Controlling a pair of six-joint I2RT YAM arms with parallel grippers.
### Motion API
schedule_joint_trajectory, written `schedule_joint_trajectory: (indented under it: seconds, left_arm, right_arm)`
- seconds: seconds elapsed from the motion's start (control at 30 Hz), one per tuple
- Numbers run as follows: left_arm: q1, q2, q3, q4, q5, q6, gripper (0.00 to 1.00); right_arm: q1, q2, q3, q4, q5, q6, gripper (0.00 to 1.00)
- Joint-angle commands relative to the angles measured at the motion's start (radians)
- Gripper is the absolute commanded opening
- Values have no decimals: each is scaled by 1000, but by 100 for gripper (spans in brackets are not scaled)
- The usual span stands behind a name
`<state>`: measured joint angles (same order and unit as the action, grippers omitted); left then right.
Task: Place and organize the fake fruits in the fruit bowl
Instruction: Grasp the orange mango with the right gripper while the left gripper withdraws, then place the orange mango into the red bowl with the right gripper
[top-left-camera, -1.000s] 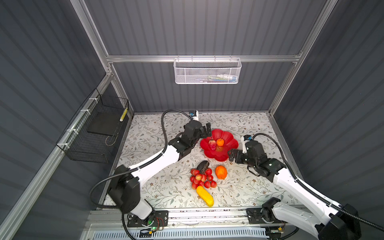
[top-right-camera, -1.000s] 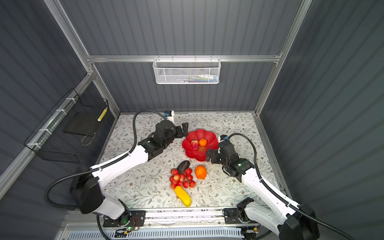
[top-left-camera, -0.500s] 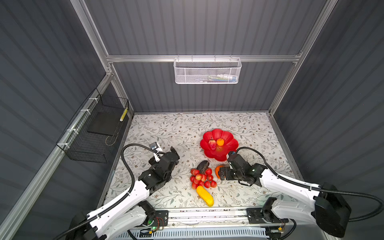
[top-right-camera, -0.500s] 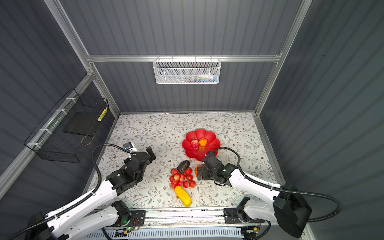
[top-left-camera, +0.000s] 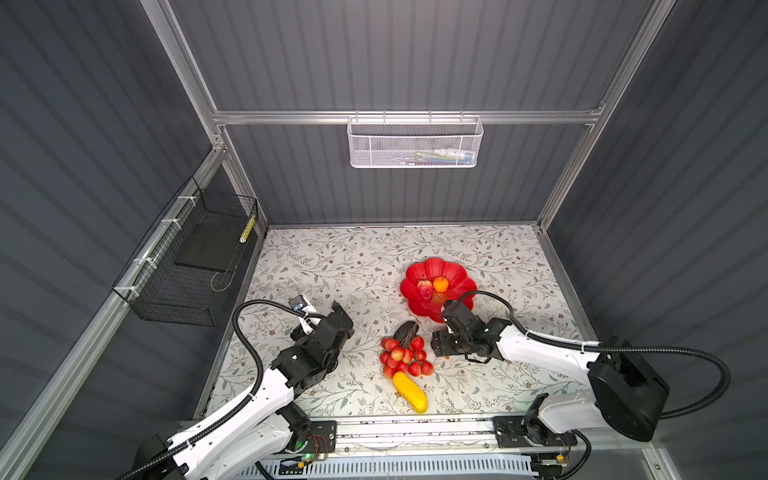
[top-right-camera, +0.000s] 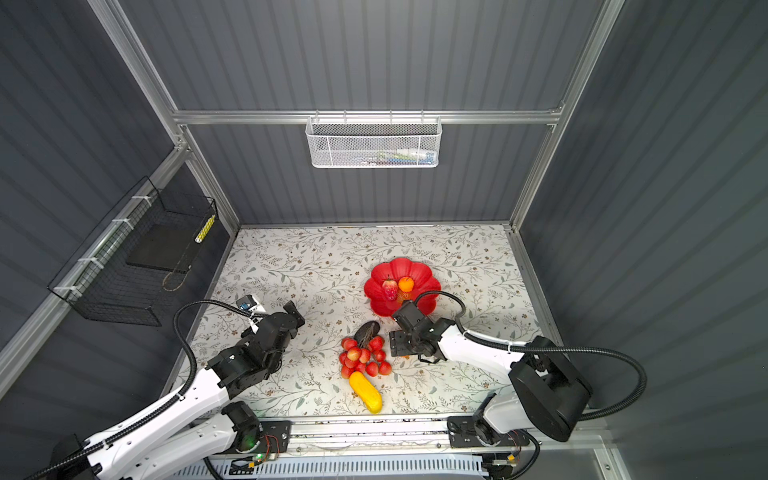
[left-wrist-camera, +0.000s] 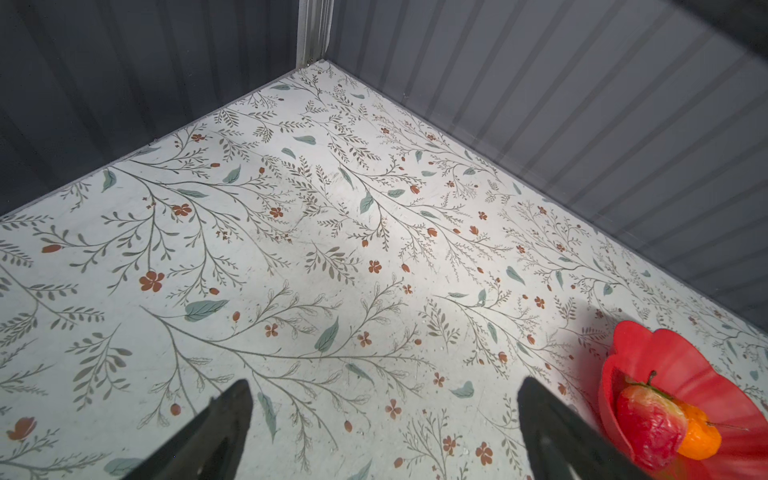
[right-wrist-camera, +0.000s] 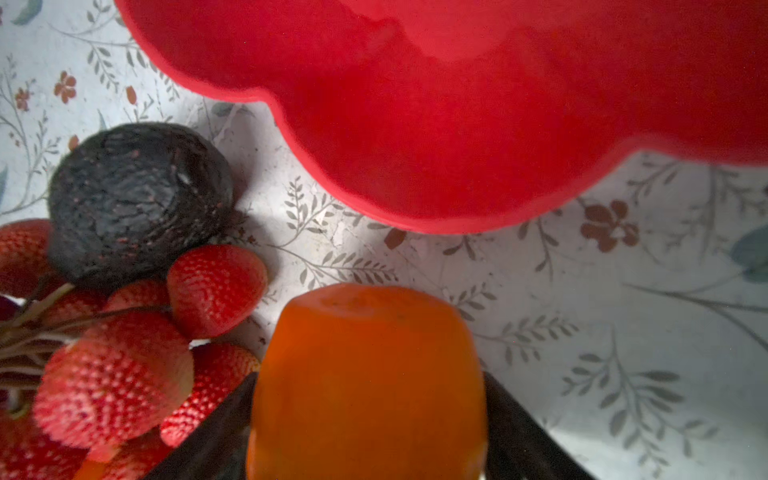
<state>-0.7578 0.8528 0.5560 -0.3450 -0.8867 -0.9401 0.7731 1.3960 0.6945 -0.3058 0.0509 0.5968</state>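
The red flower-shaped fruit bowl (top-left-camera: 455, 272) (top-right-camera: 419, 272) holds a strawberry (top-left-camera: 424, 289) and a small orange (top-left-camera: 441, 284). On the table in front of it lie the dark avocado (top-left-camera: 405, 331), the red bunch (top-left-camera: 403, 357) and the yellow fruit (top-left-camera: 410, 392). My right gripper (top-left-camera: 440, 345) (right-wrist-camera: 368, 390) sits low beside the bunch, both fingers pressed on the sides of the large orange (right-wrist-camera: 368, 353), which the gripper hides in both top views. The bowl's rim (right-wrist-camera: 457, 145) is just beyond it. My left gripper (top-left-camera: 338, 311) (left-wrist-camera: 384, 386) hangs open over bare table, left of the bowl (left-wrist-camera: 648, 345).
A white mesh basket (top-left-camera: 413, 141) hangs on the back wall and a black wire basket (top-left-camera: 187, 266) on the left wall. Grey walls close the table on three sides. The avocado (right-wrist-camera: 137, 195) and bunch (right-wrist-camera: 112, 374) crowd one side of the right gripper.
The left arm drew back from the bowl to the left front. The right gripper came down from the bowl's side onto the large orange and its jaws narrowed around it.
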Motion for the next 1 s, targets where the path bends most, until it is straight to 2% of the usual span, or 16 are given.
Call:
schedule_joint_trajectory:
  seconds: [0.0,0.2,0.27,0.37,0.43,0.63,0.73,0.83,0.97]
  left_arm:
    - [4,13,30,4,-11,-4,100]
    - [4,23,10,46,-3,-6,100]
    - [3,31,5,63,2,-10,100]
    - [5,57,3,106,19,4,100]
    - [5,78,17,111,36,16,100]
    - [5,83,44,74,67,3,100]
    - [6,60,29,87,86,3,100]
    - [5,31,41,50,83,-3,100]
    - [6,-12,42,29,76,4,100]
  right_arm:
    - [3,-22,12,-39,30,1,60]
    - [-4,-268,-64,-201,133,27,52]
    - [-27,-377,-44,-251,156,22,52]
    - [-93,-419,13,-242,160,-28,51]
    - [-153,-377,61,-201,143,-76,51]
    - [-325,-85,223,-34,76,-186,52]
    - [-375,52,305,32,56,-234,52]
    - [-395,164,388,25,53,-267,53]
    - [-417,256,409,58,23,-260,54]
